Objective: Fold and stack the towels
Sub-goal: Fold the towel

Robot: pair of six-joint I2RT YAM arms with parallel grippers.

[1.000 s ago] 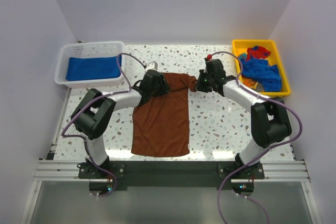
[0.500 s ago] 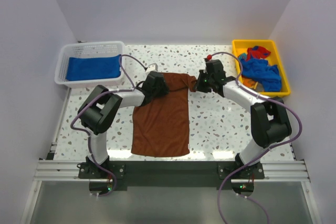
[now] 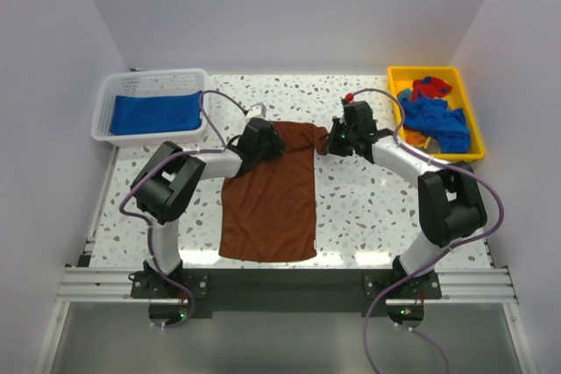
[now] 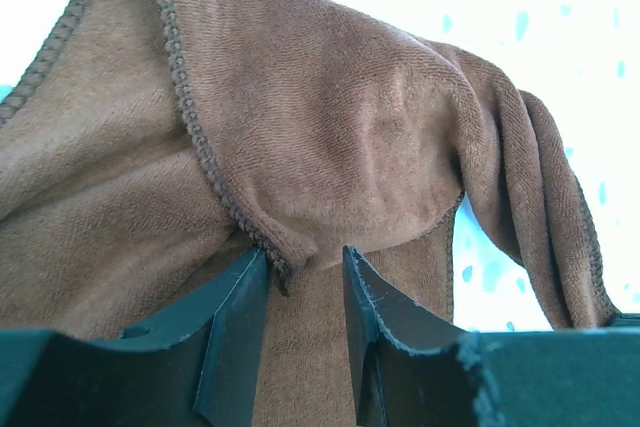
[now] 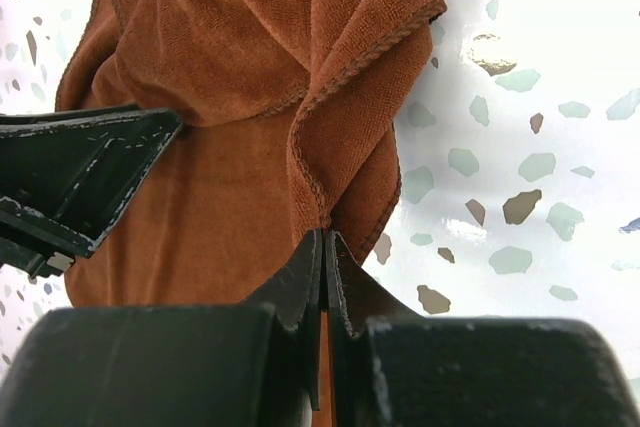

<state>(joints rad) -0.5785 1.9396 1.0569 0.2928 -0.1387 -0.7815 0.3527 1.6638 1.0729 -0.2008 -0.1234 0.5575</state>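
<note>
From above, the left hand [image 3: 262,141] hides a far corner of the rust-brown towel [image 3: 272,199]. The orange towel [image 3: 419,139] lies mostly under blue towels [image 3: 440,120].

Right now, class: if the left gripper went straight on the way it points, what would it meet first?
The left gripper would likely meet the bunched hem of the brown towel, directly ahead.

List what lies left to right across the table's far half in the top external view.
From the left: white basket → left claw → right claw → yellow tray. The rust-brown towel overlaps both claws, so it is left out.
</note>
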